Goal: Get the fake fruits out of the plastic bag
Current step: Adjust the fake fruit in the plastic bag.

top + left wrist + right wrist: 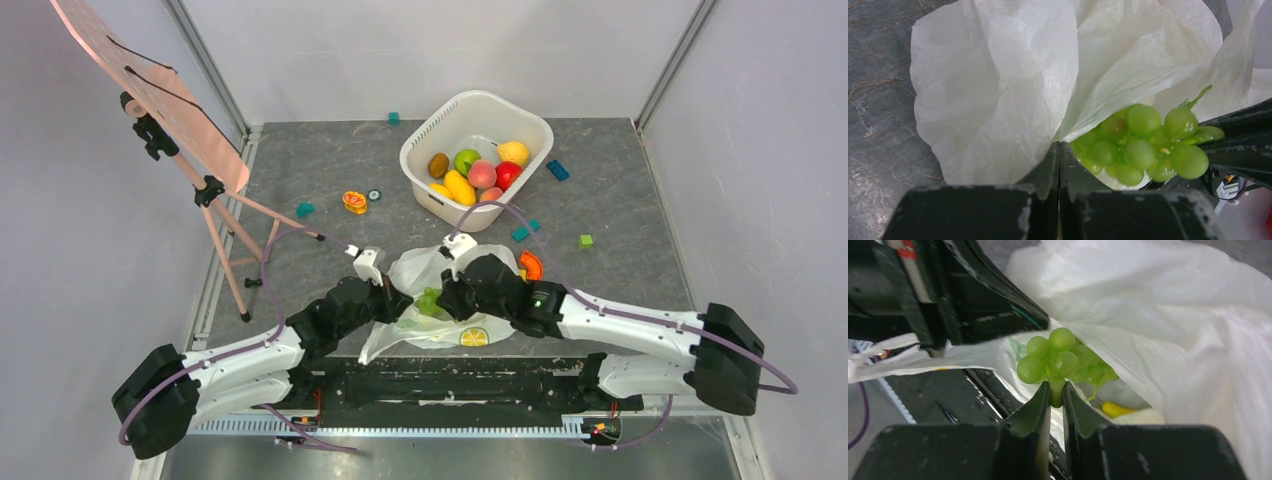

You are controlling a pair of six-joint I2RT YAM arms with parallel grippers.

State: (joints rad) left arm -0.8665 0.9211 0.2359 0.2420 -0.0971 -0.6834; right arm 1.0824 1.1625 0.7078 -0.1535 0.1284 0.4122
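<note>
The plastic bag [430, 270] lies crumpled on the table between both arms, white with a lemon-slice print. My left gripper [1060, 146] is shut on the bag's edge [998, 90] and pinches it at the mouth. My right gripper [1056, 386] is just opening on a bunch of green grapes [1060, 357], which hangs at the bag's mouth [430, 300]. The grapes also show in the left wrist view [1143, 145]. Something yellow [1115, 409] lies inside the bag [1173, 325]. Several fake fruits [480, 172] lie in the white tub [425, 140].
A pink easel [150, 90] stands at the far left. Small coloured blocks [557, 170] lie scattered around the tub, and an orange piece [530, 265] lies by the right arm. An orange flower toy [354, 202] lies left of the tub.
</note>
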